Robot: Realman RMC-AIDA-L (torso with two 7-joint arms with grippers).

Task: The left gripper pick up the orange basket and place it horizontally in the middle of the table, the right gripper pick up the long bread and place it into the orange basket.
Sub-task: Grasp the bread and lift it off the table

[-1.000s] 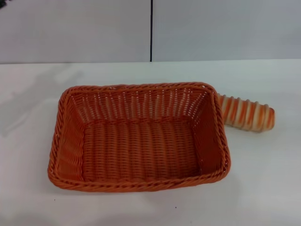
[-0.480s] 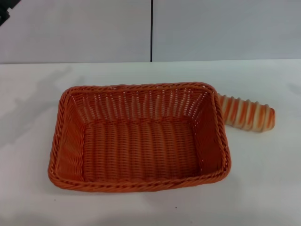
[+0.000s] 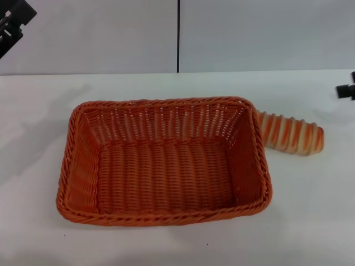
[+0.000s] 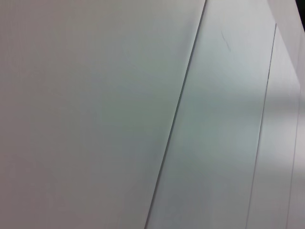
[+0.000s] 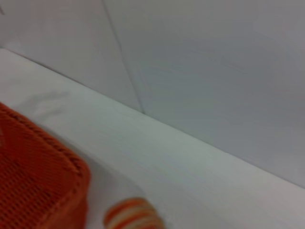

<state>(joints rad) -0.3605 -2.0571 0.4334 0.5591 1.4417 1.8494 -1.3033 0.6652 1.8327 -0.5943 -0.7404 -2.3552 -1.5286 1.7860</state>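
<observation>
Head view: left hand (image 3: 12,25) and right hand (image 3: 346,90) at frame edges, grip states indiscernible.

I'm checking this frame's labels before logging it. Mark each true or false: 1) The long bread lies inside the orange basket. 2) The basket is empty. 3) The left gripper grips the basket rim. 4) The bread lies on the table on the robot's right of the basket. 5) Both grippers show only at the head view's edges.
1) False: the long bread lies on the table, outside the orange basket.
2) True.
3) False: the left gripper is at the upper left corner, away from the basket.
4) True.
5) True: the right gripper is at the right edge.
</observation>
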